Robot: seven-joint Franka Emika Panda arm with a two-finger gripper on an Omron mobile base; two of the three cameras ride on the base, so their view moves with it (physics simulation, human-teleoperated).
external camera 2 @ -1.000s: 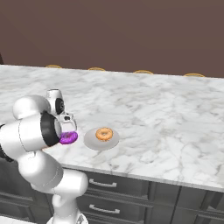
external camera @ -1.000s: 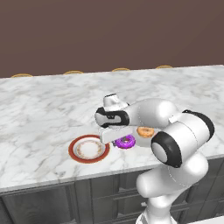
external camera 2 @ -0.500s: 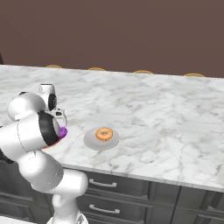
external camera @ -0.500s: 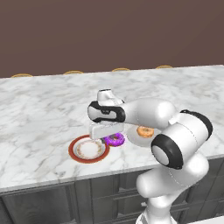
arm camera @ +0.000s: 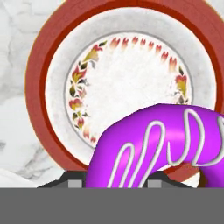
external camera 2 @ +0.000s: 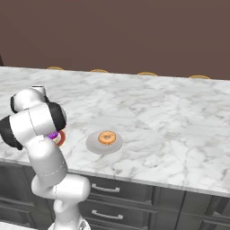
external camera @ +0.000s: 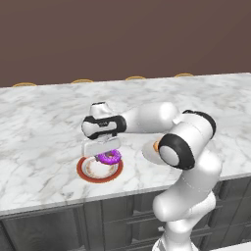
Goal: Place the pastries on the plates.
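Note:
My gripper (external camera: 103,151) is shut on the purple frosted donut (external camera: 110,157) and holds it just above the red-rimmed plate (external camera: 84,171), over its right half. In the hand view the donut (arm camera: 162,144) hangs in front of the plate's patterned white centre (arm camera: 127,83), clamped at the bottom of the picture. The orange-brown pastry (external camera 2: 107,138) lies on the pale white plate (external camera 2: 96,146) to the right. In the left base view my forearm covers most of that plate (external camera: 147,152). From the right base view a sliver of the donut (external camera 2: 53,135) shows behind my elbow.
The marble counter (external camera: 44,122) runs wide to both sides, its front edge close below the plates. Dark cabinet drawers (external camera 2: 108,188) sit under it. Several stool tops (external camera: 82,81) peek over the far edge before a brown wall.
My arm has swung left along the counter with the purple donut, from beside the pale plate to over the red-rimmed plate. The orange-brown pastry has stayed put.

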